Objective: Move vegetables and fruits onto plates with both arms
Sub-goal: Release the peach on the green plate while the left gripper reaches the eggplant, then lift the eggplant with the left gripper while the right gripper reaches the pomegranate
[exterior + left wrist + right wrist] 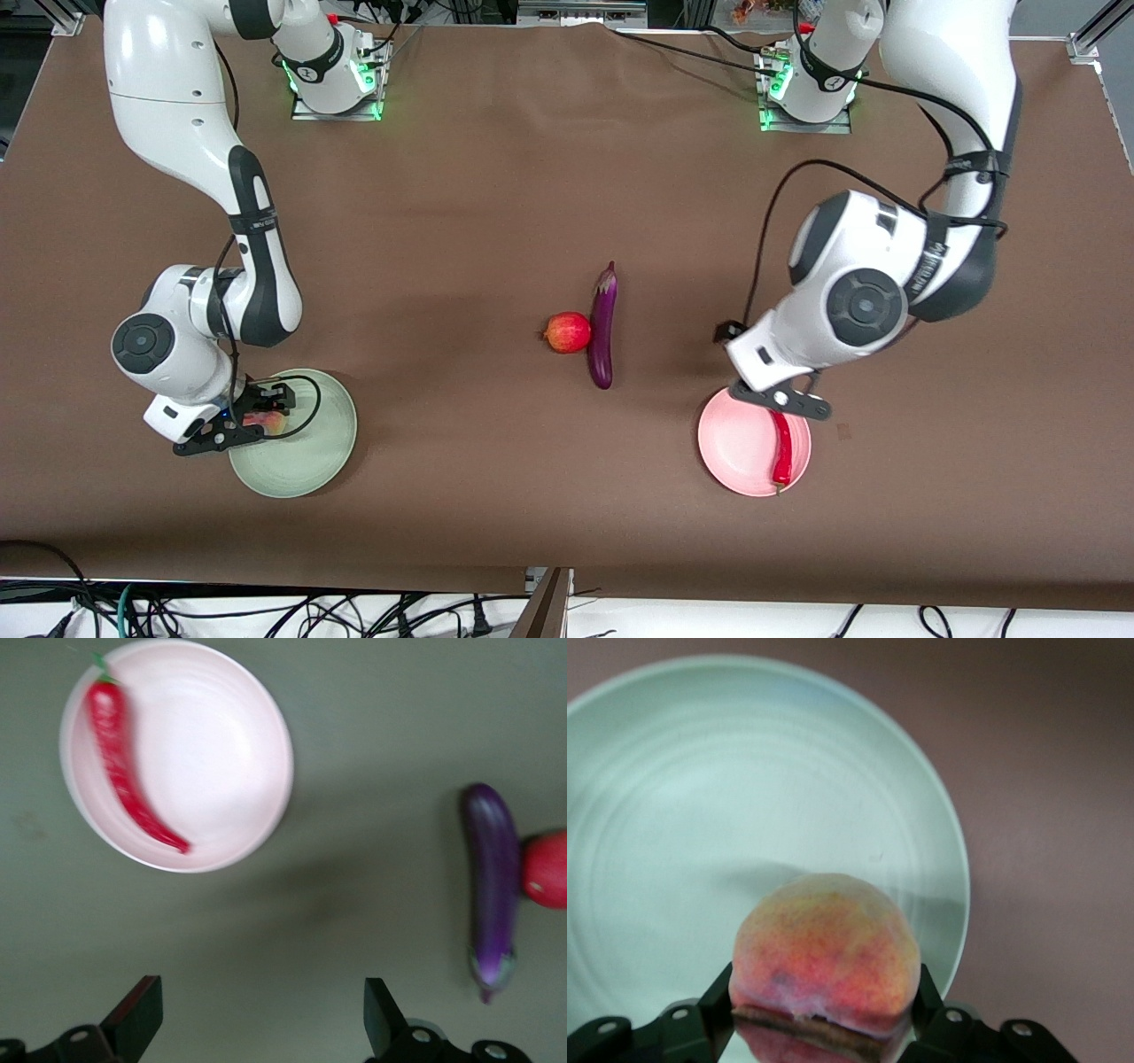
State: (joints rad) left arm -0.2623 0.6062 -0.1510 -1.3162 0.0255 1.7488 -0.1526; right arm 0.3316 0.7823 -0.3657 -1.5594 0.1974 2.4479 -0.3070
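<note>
My right gripper (237, 427) is opening to let go of the orange-pink peach (268, 422) just over the pale green plate (310, 452). In the right wrist view the peach (824, 948) sits between the fingers (925, 992) above the ringed plate (682, 797). My left gripper (783, 401) is open and empty over the pink plate's (740, 443) edge. The red chili (782, 448) lies on that plate. The left wrist view shows the open gripper (261, 1014), plate (213, 744), chili (124, 771), eggplant (493, 877) and red fruit (547, 870).
The purple eggplant (603, 326) and the round red fruit (568, 332) lie touching side by side at the table's middle on the brown cloth. The two plates sit near the table's front edge, one toward each arm's end.
</note>
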